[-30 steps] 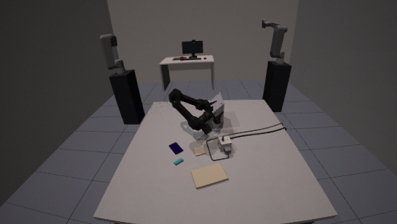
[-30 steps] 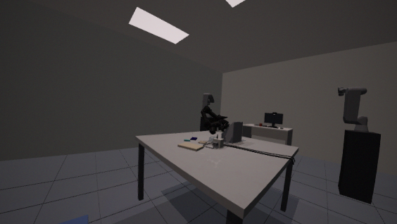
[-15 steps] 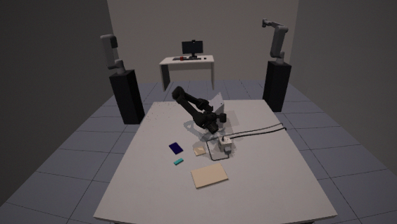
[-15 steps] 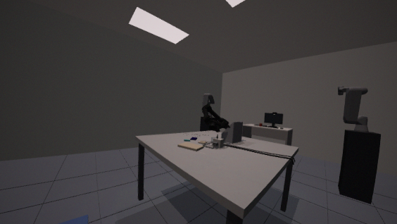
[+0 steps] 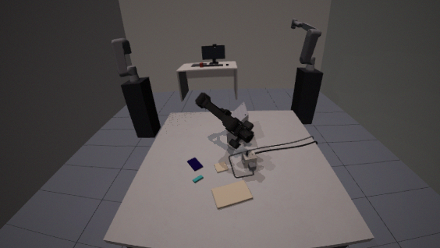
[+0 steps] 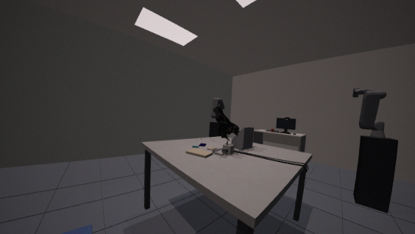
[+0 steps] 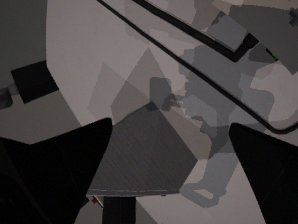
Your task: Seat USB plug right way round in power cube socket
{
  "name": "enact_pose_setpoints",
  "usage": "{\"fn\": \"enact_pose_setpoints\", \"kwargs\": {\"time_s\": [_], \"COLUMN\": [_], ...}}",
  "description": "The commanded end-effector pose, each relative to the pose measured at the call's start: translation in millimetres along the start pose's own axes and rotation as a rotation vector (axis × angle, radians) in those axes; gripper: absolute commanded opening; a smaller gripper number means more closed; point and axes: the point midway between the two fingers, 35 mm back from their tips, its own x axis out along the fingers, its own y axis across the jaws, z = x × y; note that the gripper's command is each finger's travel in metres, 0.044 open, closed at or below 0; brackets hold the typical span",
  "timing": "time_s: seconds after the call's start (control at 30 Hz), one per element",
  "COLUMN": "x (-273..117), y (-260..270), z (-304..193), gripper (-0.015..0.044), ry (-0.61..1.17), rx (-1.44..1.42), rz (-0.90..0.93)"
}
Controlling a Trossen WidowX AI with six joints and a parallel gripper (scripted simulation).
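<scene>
The pale power cube (image 5: 248, 159) (image 6: 228, 149) stands upright on the table. A small dark plug (image 5: 247, 153) (image 6: 227, 143) stands up from its top; which way round it is and how deep it sits are too small to tell. My gripper (image 5: 241, 140) (image 6: 225, 137) (image 7: 172, 126) is open and empty. It is above and behind the cube in the top view, apart from the plug. In the wrist view no plug lies between the fingers, and I cannot clearly identify the socket.
Two dark cables (image 5: 285, 147) (image 6: 272, 158) run from the cube to the table's edge; one loops around the cube. A grey box (image 6: 243, 139) (image 7: 145, 155) stands near the arm. A cream notebook (image 5: 232, 194), small pad (image 5: 221, 168), dark blue card (image 5: 194, 164) and teal block (image 5: 198, 178) lie nearby.
</scene>
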Motion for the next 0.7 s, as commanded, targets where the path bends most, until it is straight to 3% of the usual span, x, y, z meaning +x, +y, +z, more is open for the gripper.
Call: {"fn": "enact_pose_setpoints", "kwargs": {"time_s": [0.0,0.13,0.67], "x": [-45.6,-58.1,-58.8], "y": [-21.9,-23.1,-23.0], "z": [61.5,73.0,74.4], "gripper": [0.0440,0.0440,0.0440], "ry": [0.100,0.163,0.163], "rx": [-0.869,-1.020,-1.020], "rz": [-0.547,-0.639,-0.639]}}
